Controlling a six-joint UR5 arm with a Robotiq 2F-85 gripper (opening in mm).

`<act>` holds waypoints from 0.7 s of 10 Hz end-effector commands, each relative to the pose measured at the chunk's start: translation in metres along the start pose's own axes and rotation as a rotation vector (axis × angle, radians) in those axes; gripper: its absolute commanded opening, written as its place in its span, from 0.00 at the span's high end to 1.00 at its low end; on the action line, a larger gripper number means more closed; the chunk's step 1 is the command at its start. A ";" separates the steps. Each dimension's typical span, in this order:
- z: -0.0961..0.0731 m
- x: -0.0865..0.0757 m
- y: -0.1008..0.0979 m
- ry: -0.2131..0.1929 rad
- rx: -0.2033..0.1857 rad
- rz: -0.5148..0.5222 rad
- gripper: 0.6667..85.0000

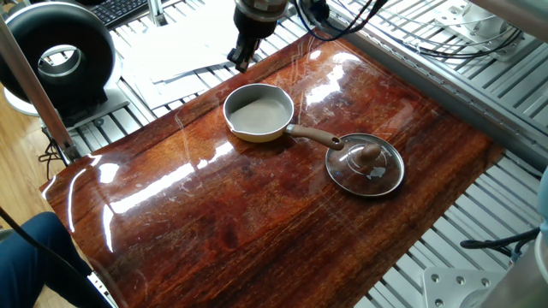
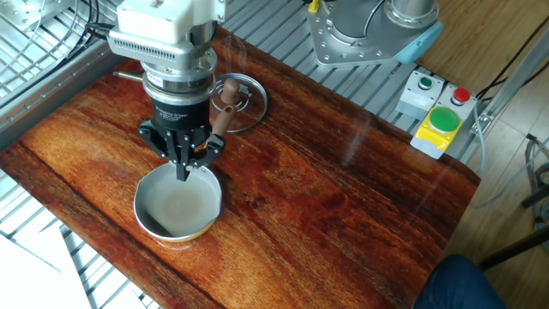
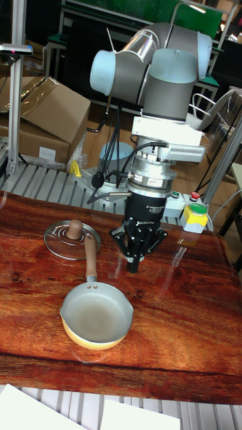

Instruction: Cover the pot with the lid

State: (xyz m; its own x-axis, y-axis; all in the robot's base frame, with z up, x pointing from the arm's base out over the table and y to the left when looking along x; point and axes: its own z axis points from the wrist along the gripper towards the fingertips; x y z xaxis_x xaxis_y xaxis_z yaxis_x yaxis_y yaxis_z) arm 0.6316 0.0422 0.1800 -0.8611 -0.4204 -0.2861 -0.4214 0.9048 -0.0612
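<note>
The cream-yellow pot (image 1: 259,113) (image 2: 177,203) (image 3: 97,318) stands uncovered on the wooden table (image 1: 257,222), its long brown handle (image 1: 315,135) pointing at the lid. The glass lid (image 1: 365,167) (image 2: 249,99) (image 3: 59,241) with its brown knob (image 1: 369,155) lies flat on the table beside the handle's end. My gripper (image 1: 241,62) (image 2: 183,172) (image 3: 133,265) hangs point-down above the table, next to the pot's rim on the side away from the lid. Its fingers are shut together with nothing between them.
A black round fan-like device (image 1: 60,56) and white papers (image 1: 188,43) lie beyond the table's edge. A button box (image 2: 437,120) and the robot base (image 2: 369,30) sit at another side. A person's blue-clad leg (image 1: 34,257) is by one corner.
</note>
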 end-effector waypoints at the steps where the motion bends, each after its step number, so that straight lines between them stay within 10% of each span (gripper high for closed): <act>1: -0.006 0.024 -0.018 0.086 0.019 -0.070 0.99; 7: -0.029 0.139 -0.109 0.352 0.086 -0.093 0.99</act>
State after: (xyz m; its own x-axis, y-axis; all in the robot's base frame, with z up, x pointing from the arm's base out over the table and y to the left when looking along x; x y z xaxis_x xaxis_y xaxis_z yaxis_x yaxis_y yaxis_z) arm 0.5793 -0.0667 0.1790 -0.8631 -0.5044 -0.0252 -0.4955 0.8555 -0.1501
